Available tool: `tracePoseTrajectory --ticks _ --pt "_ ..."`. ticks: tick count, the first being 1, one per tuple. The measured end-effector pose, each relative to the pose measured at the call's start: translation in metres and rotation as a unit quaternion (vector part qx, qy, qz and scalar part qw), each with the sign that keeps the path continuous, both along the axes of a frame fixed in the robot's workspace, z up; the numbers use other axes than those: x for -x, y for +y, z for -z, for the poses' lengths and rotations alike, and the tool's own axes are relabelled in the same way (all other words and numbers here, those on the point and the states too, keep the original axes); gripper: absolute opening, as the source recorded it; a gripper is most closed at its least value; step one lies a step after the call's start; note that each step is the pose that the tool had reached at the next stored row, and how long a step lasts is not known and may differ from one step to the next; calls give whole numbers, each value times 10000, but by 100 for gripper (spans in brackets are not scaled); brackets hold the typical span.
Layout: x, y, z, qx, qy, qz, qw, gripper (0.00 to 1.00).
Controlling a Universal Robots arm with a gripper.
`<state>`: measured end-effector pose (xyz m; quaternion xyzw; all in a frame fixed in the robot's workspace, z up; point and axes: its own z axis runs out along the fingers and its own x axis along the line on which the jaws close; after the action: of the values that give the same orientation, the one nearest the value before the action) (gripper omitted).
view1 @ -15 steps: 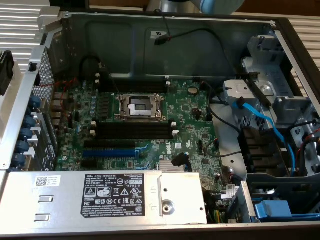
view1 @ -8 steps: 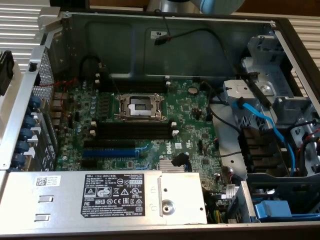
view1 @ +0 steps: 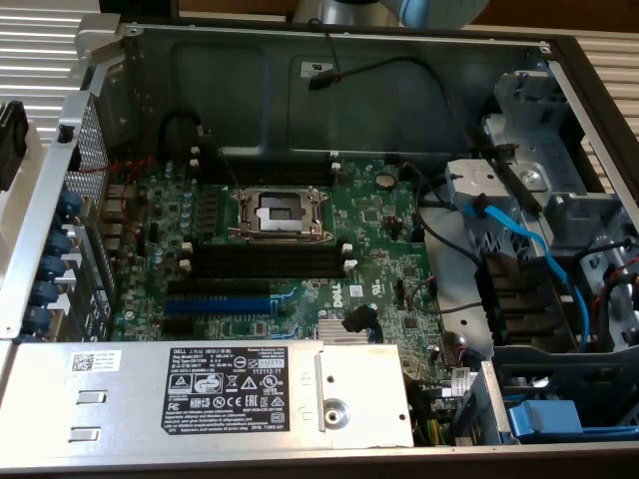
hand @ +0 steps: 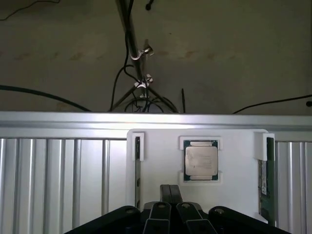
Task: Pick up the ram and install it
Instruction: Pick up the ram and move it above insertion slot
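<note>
Over white tray [hand: 156, 163], gripper [hand: 169, 191] closed, ram [hand: 265, 187] apart

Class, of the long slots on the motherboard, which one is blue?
The expansion slot, lying between the black memory slots and the labelled power supply. The other long slots are black.

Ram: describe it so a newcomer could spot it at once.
Find the white plate on the ribbed table, with the square CPU at its middle. The ram runs along one plate edge, held by a white clip: a long, thin, dark-green stick, unlike the silver-capped CPU.
</note>
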<state>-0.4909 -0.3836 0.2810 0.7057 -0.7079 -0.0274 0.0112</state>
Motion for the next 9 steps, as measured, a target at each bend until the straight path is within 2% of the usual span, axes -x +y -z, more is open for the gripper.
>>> tracePoseTrajectory --ticks 9 --pt "0 -69 78 -1 3 1 10000 10"
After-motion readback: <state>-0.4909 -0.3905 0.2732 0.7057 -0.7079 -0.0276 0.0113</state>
